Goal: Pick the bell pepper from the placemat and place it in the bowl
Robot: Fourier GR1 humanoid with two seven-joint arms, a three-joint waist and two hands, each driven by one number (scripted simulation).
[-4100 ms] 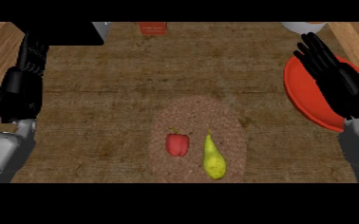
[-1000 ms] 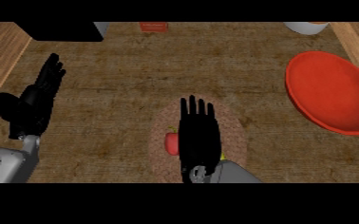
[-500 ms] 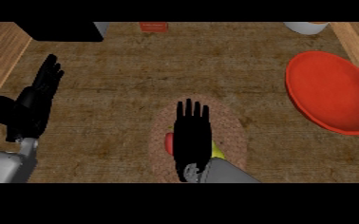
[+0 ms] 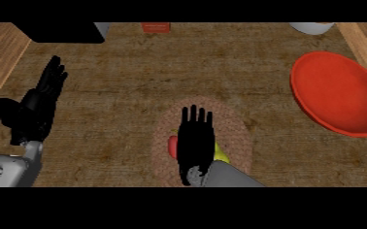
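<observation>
Right hand [image 4: 195, 140]: fingers straight and spread, flat above the placemat, nothing held.
Bell pepper [image 4: 173, 147]: red, on the woven placemat [image 4: 237, 136], mostly hidden under the right hand's left edge.
Yellow-green fruit [image 4: 221, 154]: on the placemat, peeking out right of the hand.
Bowl [image 4: 331, 92]: red, at the right, well apart from the pepper.
Left hand [image 4: 39, 104]: resting open at the left edge, fingers up, holding nothing.

right hand [image 4: 195, 140] hiding most of bell pepper [image 4: 172, 146]
</observation>
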